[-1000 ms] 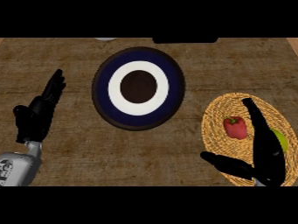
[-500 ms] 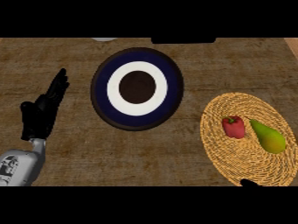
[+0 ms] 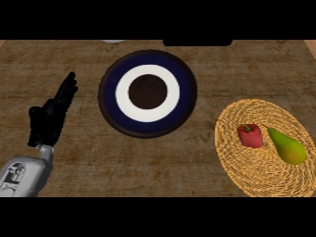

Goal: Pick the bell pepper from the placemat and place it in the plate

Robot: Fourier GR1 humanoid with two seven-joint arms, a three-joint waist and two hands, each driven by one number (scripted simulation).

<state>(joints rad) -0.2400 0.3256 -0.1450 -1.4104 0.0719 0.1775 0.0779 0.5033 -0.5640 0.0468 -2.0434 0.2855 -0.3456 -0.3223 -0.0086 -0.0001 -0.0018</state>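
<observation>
Woven straw is what I see under the target: the round placemat [image 3: 266,173] lies at the worktop's [image 3: 187,171] right side, toward its near edge, and the red bell pepper [image 3: 250,135] sits on the mat's upper middle. A green pear [image 3: 287,147] lies just beside it on the right, on the same mat. The plate [image 3: 148,93], dark blue with a white ring and brown centre, rests mid-worktop toward the far edge, well apart from the pepper, with nothing on it. My left hand [image 3: 49,121] rests near the left edge, fingers straight and relaxed, grasping nothing. My right hand is out of my view.
</observation>
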